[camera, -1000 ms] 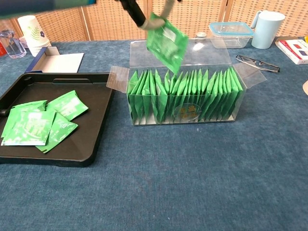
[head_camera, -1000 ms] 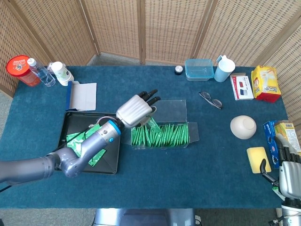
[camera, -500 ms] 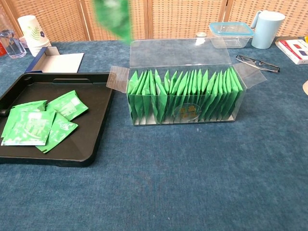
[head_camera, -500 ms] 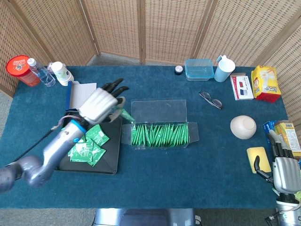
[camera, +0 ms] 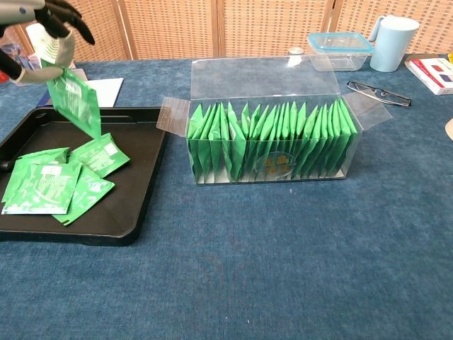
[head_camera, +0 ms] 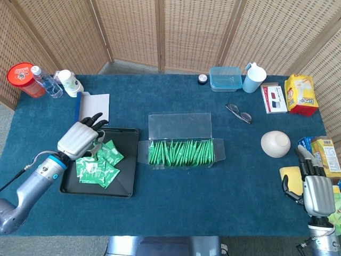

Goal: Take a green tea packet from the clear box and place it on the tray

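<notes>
My left hand [head_camera: 81, 138] hangs over the black tray [head_camera: 127, 186] and pinches a green tea packet [camera: 75, 101], which dangles just above the tray floor. The same hand [camera: 44, 30] shows at the top left of the chest view. Several green packets [head_camera: 96, 166] lie in the tray [camera: 141, 205]. The clear box [head_camera: 180, 128] stands open at the table's middle with a row of upright green packets [camera: 269, 145] inside. My right hand [head_camera: 317, 192] hovers at the right edge, fingers apart, holding nothing.
A white notepad [head_camera: 95, 108], bottles [head_camera: 69, 82] and a red lid [head_camera: 22, 79] stand behind the tray. Glasses [head_camera: 238, 113], a lidded container [head_camera: 225, 78], a pitcher [head_camera: 253, 78], a white bowl [head_camera: 275, 143], a yellow sponge [head_camera: 292, 179] and boxes lie to the right.
My left hand has carried the packet from above the clear box leftward and down, over the tray. The right hand has shifted slightly at the right edge.
</notes>
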{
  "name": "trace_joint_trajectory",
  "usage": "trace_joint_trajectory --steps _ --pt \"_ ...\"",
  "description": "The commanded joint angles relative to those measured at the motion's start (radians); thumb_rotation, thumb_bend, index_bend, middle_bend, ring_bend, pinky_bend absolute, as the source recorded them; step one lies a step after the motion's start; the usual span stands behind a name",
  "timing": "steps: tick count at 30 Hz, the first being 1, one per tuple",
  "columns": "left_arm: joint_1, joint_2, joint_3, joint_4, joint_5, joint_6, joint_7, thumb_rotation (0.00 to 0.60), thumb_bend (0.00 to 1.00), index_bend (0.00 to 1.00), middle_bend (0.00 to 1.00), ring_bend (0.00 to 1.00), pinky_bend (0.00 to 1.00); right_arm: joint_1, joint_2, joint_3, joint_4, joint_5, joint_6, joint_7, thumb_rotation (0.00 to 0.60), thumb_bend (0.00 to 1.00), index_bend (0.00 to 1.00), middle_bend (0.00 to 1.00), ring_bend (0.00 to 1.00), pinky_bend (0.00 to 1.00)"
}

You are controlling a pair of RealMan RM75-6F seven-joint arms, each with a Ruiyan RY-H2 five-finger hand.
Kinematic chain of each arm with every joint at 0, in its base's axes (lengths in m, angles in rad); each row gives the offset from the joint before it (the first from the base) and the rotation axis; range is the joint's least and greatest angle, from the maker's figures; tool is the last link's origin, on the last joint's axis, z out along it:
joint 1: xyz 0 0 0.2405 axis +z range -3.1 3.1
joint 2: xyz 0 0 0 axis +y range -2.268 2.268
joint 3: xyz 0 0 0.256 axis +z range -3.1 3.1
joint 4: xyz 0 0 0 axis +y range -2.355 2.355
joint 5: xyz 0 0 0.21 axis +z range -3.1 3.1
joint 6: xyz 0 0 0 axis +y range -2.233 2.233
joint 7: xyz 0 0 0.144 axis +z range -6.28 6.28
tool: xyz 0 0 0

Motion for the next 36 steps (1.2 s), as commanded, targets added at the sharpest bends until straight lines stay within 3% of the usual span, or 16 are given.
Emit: trace_joint_trajectory --steps 1,4,9,11,17,26,36 --pt "0.007 -0.017 0.005 0.017 0.006 -0.006 0.003 0.579 0.44 0.54 0.18 0.03 0.20 -0.001 0.003 0.000 -0.004 0.000 0.003 -0.003 0.285 0.58 0.00 0.09 0.09 0.17" --pt "0.010 -0.038 0.007 0.031 0.010 -0.017 0.009 0.569 0.44 0.49 0.18 0.03 0.20 -0.004 0.004 -0.002 -0.007 0.001 0.006 -0.004 0.283 0.58 0.00 0.09 0.09 0.17" --pt "0.009 -0.052 0.013 0.037 -0.011 -0.061 0.034 0.472 0.44 0.26 0.14 0.01 0.20 -0.009 0.006 -0.002 -0.006 0.008 0.012 -0.001 0.283 0.58 0.00 0.09 0.09 0.17" --pt "0.011 -0.047 0.010 0.028 -0.031 -0.073 0.034 0.462 0.43 0.21 0.13 0.00 0.20 -0.009 0.007 -0.001 -0.004 0.011 0.013 0.003 0.284 0.58 0.00 0.09 0.09 0.17" --pt "0.046 -0.009 -0.004 -0.003 -0.050 -0.032 0.026 0.454 0.43 0.19 0.12 0.00 0.20 -0.003 0.013 0.004 0.001 0.013 0.008 0.009 0.282 0.58 0.00 0.09 0.09 0.17" --pt "0.275 0.133 0.046 -0.127 0.029 0.243 -0.081 0.451 0.43 0.19 0.12 0.00 0.20 0.040 0.018 0.010 -0.001 0.004 -0.042 -0.007 0.283 0.58 0.00 0.09 0.09 0.17" --pt "0.550 0.194 0.156 -0.153 0.113 0.492 -0.151 0.452 0.43 0.19 0.12 0.00 0.20 0.092 0.034 -0.006 -0.034 -0.023 -0.118 -0.068 0.285 0.58 0.00 0.09 0.09 0.17"
